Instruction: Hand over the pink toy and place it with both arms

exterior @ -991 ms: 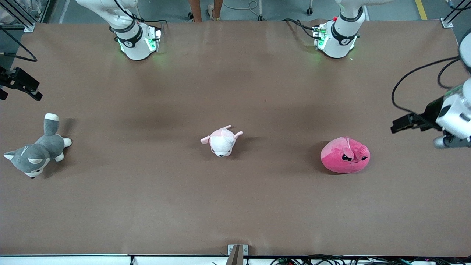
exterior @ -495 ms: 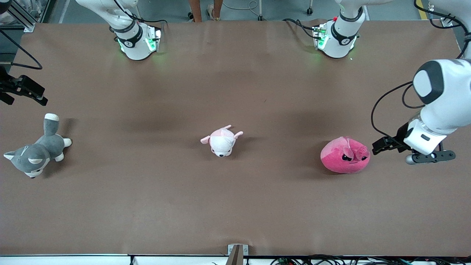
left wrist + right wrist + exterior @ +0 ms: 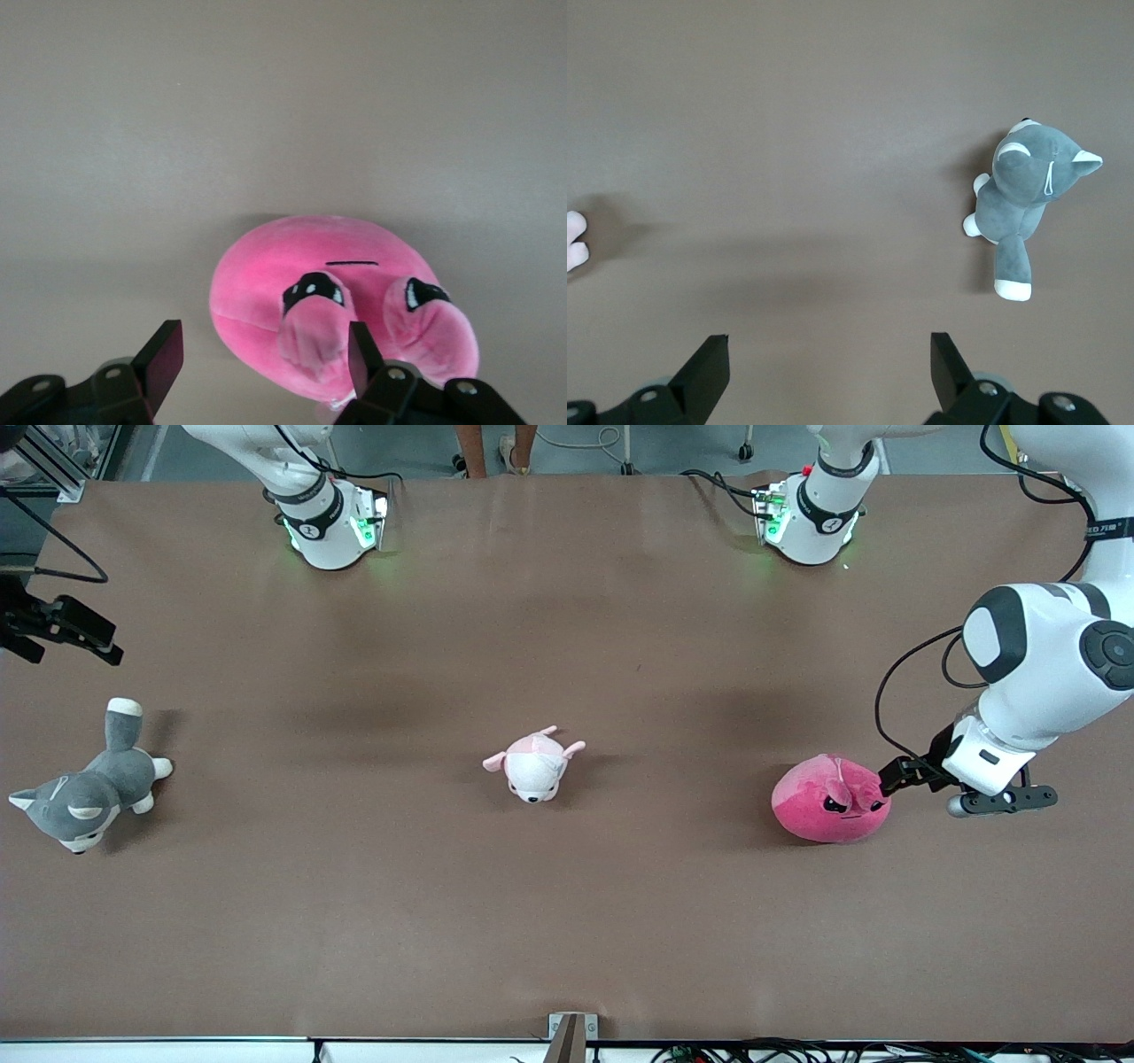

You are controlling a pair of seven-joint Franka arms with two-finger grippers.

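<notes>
The pink toy [image 3: 831,798], a round hot-pink plush with angry black eyes, lies on the brown table [image 3: 567,921] toward the left arm's end. My left gripper [image 3: 890,774] is open and still well above the toy. In the left wrist view the toy [image 3: 341,305] fills the middle, with one ear lying between the open fingers of the left gripper [image 3: 264,363]. My right gripper [image 3: 66,631] is open and empty over the table's right-arm end, above bare table in the right wrist view [image 3: 829,367].
A pale pink-and-white plush [image 3: 534,763] lies at the table's middle. A grey-and-white plush dog [image 3: 89,782] lies at the right arm's end, also in the right wrist view [image 3: 1023,199]. The two arm bases [image 3: 328,518] stand along the table's edge farthest from the front camera.
My left gripper has swung in from the table's end and come down toward the pink toy. My right gripper has drifted slightly inward. The toys have not moved.
</notes>
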